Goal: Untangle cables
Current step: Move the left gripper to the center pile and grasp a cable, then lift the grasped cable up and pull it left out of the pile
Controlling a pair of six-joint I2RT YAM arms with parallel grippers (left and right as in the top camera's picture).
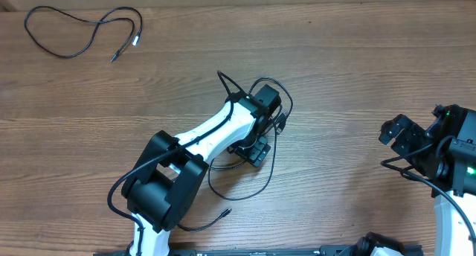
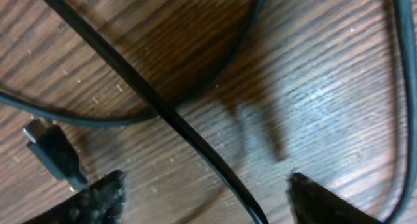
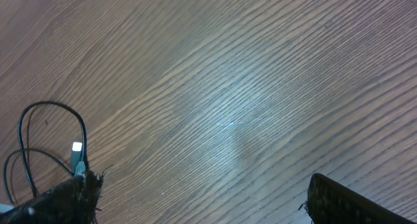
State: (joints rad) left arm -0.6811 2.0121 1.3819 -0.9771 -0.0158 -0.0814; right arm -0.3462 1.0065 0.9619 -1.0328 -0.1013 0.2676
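We count it half done: the looped cable (image 2: 195, 148) crosses unclamped between the left gripper's (image 2: 205, 201) parted fingers (image 2: 104, 198), the right gripper (image 3: 202, 201) gapes empty, and the loose cable (image 1: 82, 36) lies free, well apart from both.

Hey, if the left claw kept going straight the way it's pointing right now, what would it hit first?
Most likely the black cable running diagonally between the fingers of the left claw, with the wooden table right under it. Depth is hard to judge from the wrist view.
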